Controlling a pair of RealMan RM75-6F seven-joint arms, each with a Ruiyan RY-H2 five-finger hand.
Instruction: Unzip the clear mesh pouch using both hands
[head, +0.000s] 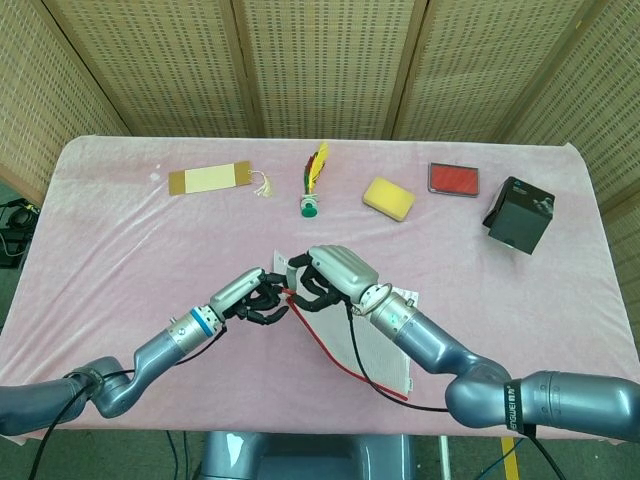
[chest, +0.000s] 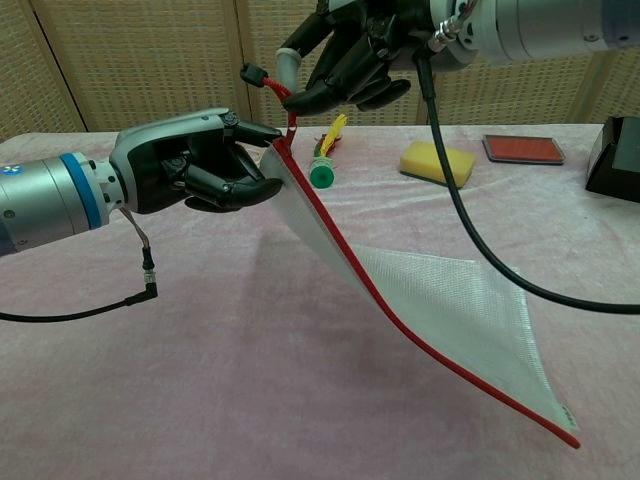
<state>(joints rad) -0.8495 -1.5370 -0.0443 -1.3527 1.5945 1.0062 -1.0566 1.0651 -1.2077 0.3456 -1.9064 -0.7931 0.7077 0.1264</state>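
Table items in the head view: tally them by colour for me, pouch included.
Red: 2, the red-zippered clear mesh pouch and flat red rectangular case
Yellow: 2, the yellow sponge block and tan tasselled bookmark
Multicoloured: 1, the feathered shuttlecock
Black: 1, the black box
Total: 6

Left robot hand (chest: 195, 165) curled, fingertips pinching, right robot hand (chest: 350, 55) raised above it, fingers gripping, arms converging

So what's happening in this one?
Two robot hands hold up one corner of a clear mesh pouch with a red zipper edge above the pink tablecloth. The right hand pinches the red zipper pull; the left hand grips the pouch's corner beside it. The far corner rests on the cloth.
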